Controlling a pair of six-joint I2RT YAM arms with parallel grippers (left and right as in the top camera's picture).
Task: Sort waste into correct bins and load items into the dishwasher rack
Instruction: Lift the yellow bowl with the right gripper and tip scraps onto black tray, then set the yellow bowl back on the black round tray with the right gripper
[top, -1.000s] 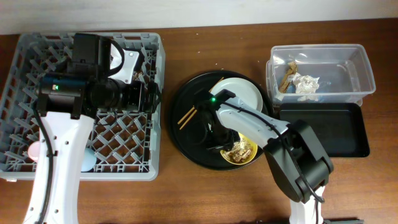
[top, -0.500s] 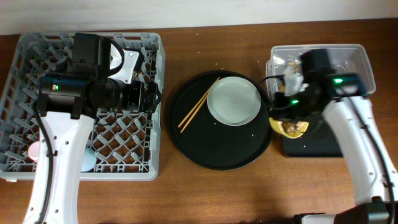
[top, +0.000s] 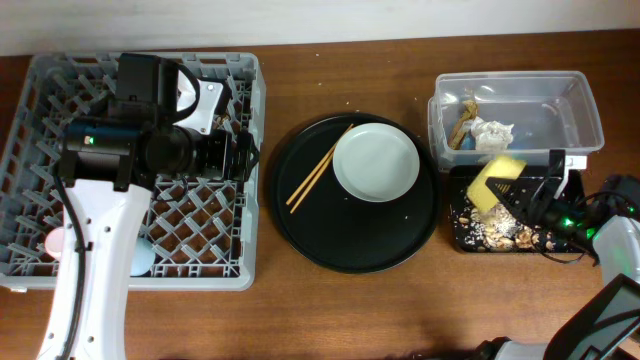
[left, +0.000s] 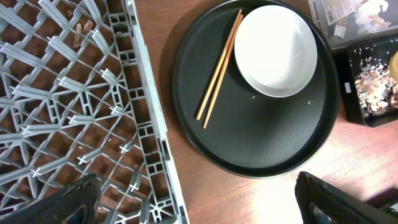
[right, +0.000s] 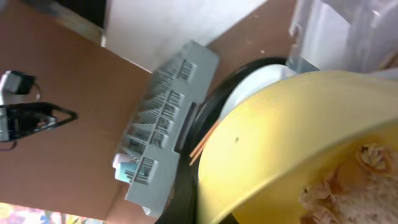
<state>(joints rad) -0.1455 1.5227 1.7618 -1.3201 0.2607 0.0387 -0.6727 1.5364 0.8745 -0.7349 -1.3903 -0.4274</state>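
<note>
Plate (top: 376, 162) and chopsticks (top: 320, 167) lie on the round tray (top: 350, 238), between rack (top: 200, 255) at left and tub (top: 510, 77) at right.

A round black tray (top: 318, 235) is lying flat near the middle of the brown wooden table (top: 340, 315), its dark surface showing a few pale specks. A white wall (top: 300, 18) is running along the table's far edge.

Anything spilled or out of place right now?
Nothing serious. The yellow bowl is tipped over the black tray; the food scraps lie inside the tray, some cling inside the bowl. Only a few stray crumbs dot the round tray.
</note>
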